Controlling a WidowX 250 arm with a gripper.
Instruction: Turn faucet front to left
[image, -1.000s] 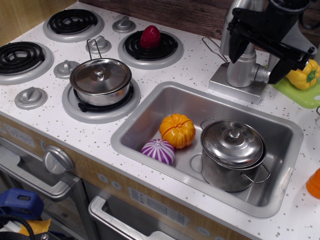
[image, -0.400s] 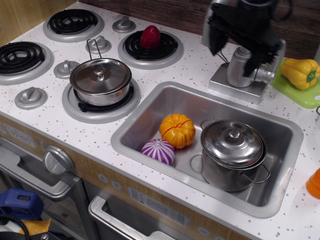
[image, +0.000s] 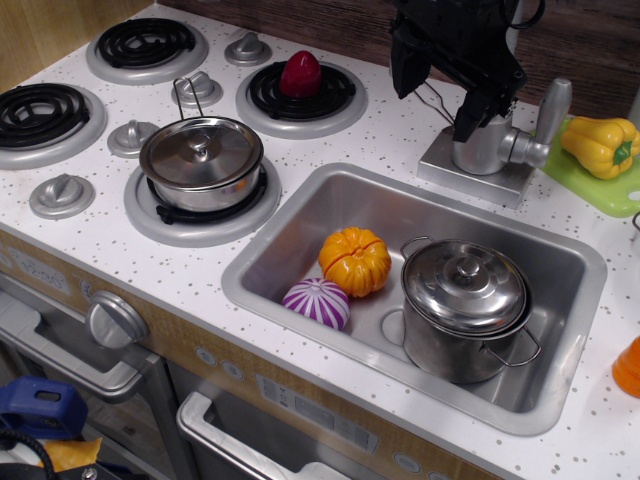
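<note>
Behind the sink, the gripper hung over the faucet (jaw state unclear, spout hidden by it).

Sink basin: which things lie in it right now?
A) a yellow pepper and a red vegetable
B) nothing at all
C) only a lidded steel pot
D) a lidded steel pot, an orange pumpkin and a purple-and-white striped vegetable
D: inside the sink sit the lidded pot, the orange pumpkin and the purple-and-white striped vegetable; the yellow pepper lies outside on the green board.
</note>
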